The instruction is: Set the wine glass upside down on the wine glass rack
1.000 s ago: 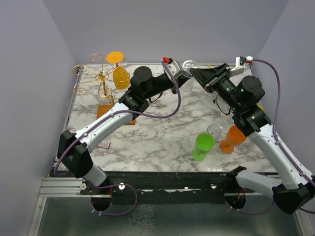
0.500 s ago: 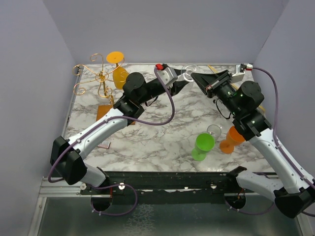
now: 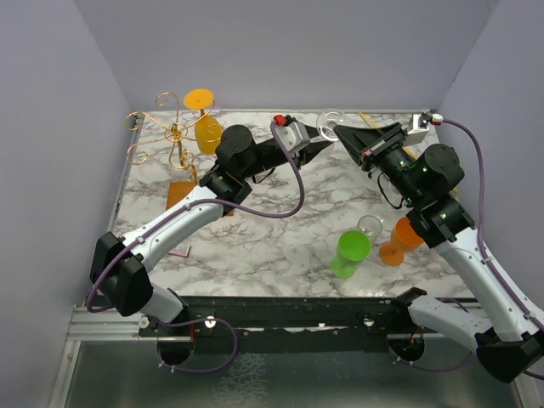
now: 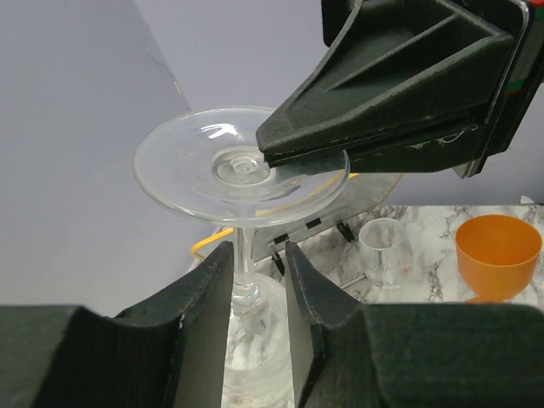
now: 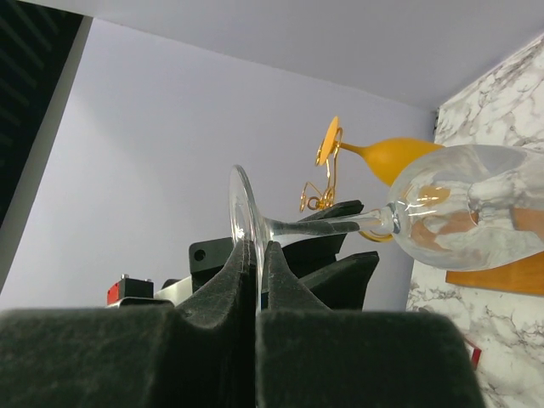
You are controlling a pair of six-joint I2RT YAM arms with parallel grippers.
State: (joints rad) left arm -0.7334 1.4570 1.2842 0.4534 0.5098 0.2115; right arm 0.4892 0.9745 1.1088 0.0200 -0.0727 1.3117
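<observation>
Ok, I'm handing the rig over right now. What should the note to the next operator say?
The right gripper is shut on the foot of the clear wine glass, holding it in the air over the far middle of the table.
The left gripper has its jaws open either side of the stem, not clamped.
The wine glass rack is at the far left, with an orange glass hanging on it foot up.
Done: the clear glass is lifted.
Left: carry it to the rack, hang it upside down, release.
</observation>
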